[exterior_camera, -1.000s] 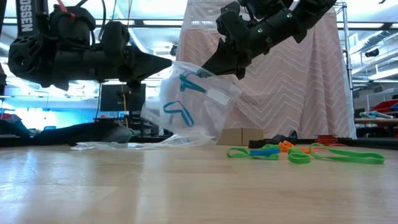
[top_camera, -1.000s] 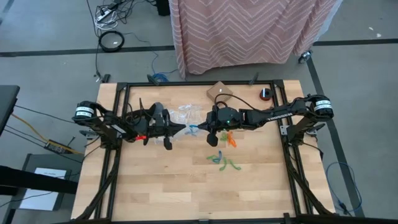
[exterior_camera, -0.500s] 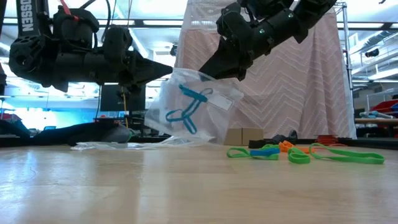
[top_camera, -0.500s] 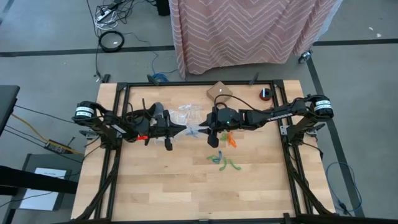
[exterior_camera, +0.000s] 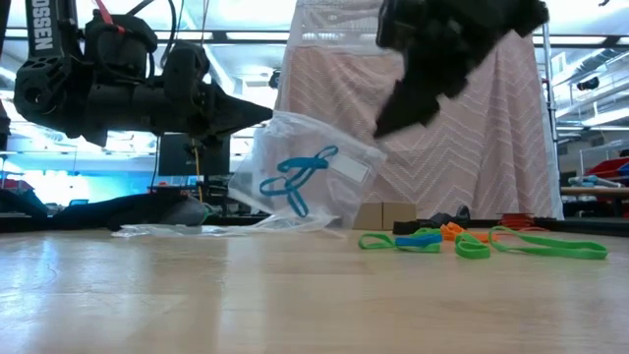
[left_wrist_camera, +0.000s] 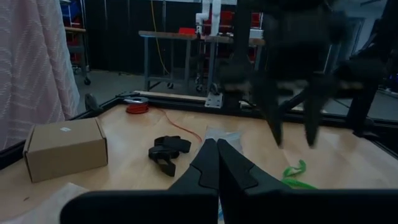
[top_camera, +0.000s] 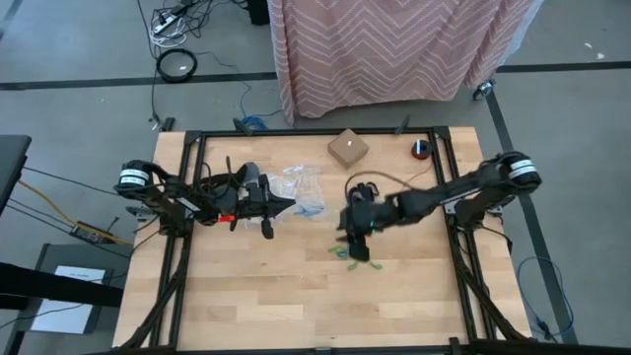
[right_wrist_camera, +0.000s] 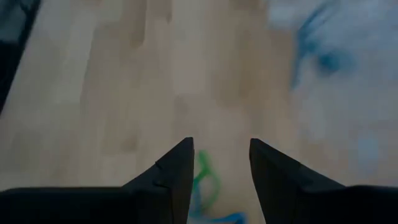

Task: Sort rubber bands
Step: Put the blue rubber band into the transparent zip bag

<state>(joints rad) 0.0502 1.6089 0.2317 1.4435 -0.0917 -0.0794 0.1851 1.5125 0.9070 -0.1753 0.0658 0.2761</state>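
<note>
A clear zip bag (exterior_camera: 300, 167) holding blue rubber bands (exterior_camera: 295, 177) hangs at the shut tip of my left gripper (exterior_camera: 263, 101), left of the table's middle (top_camera: 289, 206). Loose green, blue and orange rubber bands (exterior_camera: 432, 239) lie flat on the wood right of centre (top_camera: 357, 258). My right gripper (right_wrist_camera: 221, 168) hovers open above them, slanting down, with a green band (right_wrist_camera: 204, 174) showing between its fingers; it touches nothing. In the left wrist view it appears blurred, fingers (left_wrist_camera: 273, 118) apart. My left gripper pinches the bag's upper edge (exterior_camera: 275, 116) between its two shut fingers, coming level from the table's left. The bag hangs slack below and beyond the fingertips, its lower end (exterior_camera: 295, 218) down near the table. Layers cannot be told.
A small cardboard box (top_camera: 347, 148) and a red roll (top_camera: 421, 149) stand at the far edge, with a black clip-like piece (left_wrist_camera: 169, 149) nearby. More clear plastic (exterior_camera: 187, 228) lies flat on the table under the left arm. Bare wood stretches toward the near edge.
My right gripper has opened and let go of the bag's mouth. It has swung toward the table's near right and tipped downward over the loose bands. The bag now hangs from my left gripper alone, and the blue bands inside have shifted.
</note>
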